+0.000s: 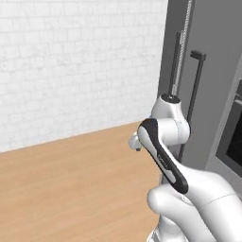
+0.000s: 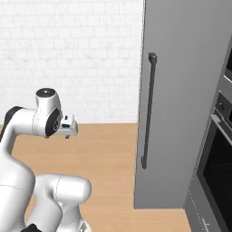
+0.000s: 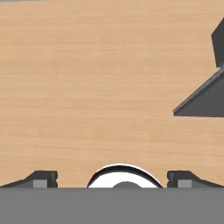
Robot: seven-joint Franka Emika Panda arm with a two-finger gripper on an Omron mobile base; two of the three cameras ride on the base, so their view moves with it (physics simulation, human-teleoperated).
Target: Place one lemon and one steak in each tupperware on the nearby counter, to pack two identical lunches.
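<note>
1. Nearest the cameras, the smooth, glossy white shell of the arm [image 1: 189, 198] is seen, built of rounded, bulbous segments with a curved black band along one link.
2. At the arm's end, the gripper [image 3: 112, 177] is seen in the hand view; its two small, dark, blocky fingertips [image 3: 43, 178] are set far apart at the lower corners, so the jaws are spread wide and nothing is clamped between them.
3. In the base views the hand [image 2: 67, 126] is seen as a small white block jutting sideways from the rounded wrist; its jaws cannot be made out there.
4. Beneath the gripper, a flat wooden floor [image 3: 87, 87] is shown, light brown with fine, straight grain lines running across it. The same matte planking is seen under the arm in both base views [image 1: 71, 189].
5. Just beyond the arm, a tall, flat, matte grey cabinet door [image 2: 181, 90] is stood upright, fitted with a long, slim, dark bar handle [image 2: 148, 111] bent inward at both ends.
6. Beside it, the dark glass front of a built-in oven [image 2: 217, 167] is framed in grey metal.
7. Farthest away, a white brick wall [image 1: 71, 61] with shallow mortar lines is seen.
8. Where the lemons, steaks and tupperware lie cannot be told from these views.
</note>
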